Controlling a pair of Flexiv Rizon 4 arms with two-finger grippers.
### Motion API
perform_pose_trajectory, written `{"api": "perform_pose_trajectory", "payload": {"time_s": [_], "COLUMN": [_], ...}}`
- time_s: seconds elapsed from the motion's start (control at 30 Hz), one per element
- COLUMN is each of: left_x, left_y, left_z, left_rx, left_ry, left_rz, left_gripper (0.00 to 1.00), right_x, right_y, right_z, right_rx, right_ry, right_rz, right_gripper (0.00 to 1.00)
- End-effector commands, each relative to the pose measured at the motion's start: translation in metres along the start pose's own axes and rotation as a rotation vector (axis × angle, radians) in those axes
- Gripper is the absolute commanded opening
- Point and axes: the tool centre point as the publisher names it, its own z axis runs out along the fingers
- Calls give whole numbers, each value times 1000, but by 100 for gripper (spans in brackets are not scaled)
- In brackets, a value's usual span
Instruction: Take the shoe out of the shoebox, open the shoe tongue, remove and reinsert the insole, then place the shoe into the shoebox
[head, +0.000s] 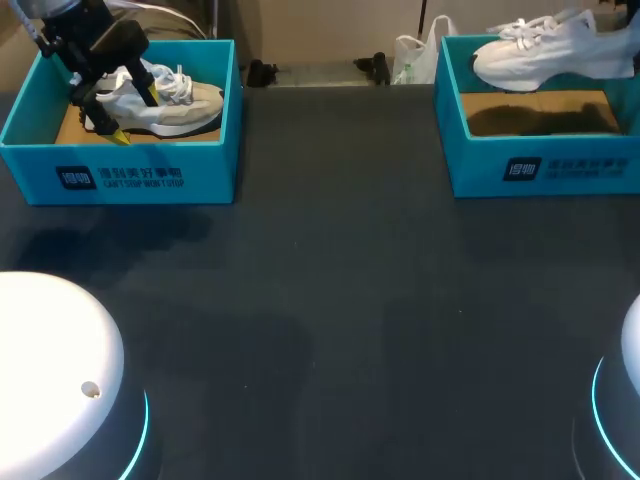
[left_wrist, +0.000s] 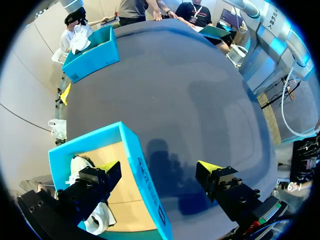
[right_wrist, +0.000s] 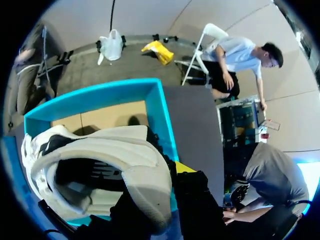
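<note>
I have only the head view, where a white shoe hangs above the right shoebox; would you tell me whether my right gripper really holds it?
Observer: Yes. In the right wrist view the white shoe sits against the right gripper, with one yellow fingertip at its side and the other hidden behind it.
Operator: Thank you. Is the left gripper down on the other shoe?
Observer: No. The left wrist view shows the left gripper with its jaws wide open above the left shoebox, astride its printed wall. One finger is over the other shoe, the other over the table.
</note>
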Motion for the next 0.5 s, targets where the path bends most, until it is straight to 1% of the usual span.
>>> {"api": "perform_pose_trajectory", "payload": {"time_s": [0.03,0.13,0.33,0.5], "left_x": [1,1,1,1], "left_y": [0,0,0,0], "left_z": [0,0,0,0], "left_rx": [-3,-3,-3,-3], "left_ry": [0,0,0,0], "left_rz": [0,0,0,0], "left_gripper": [100,100,100,100], "right_x": [-5,-3,5,5], "right_y": [-5,-10,-18,-35], "right_z": [10,15,15,21], "right_rx": [-3,6,5,13], "right_ry": [21,24,19,22], "right_rz": [4,5,-12,-5], "right_gripper": [0,0,0,0]}}
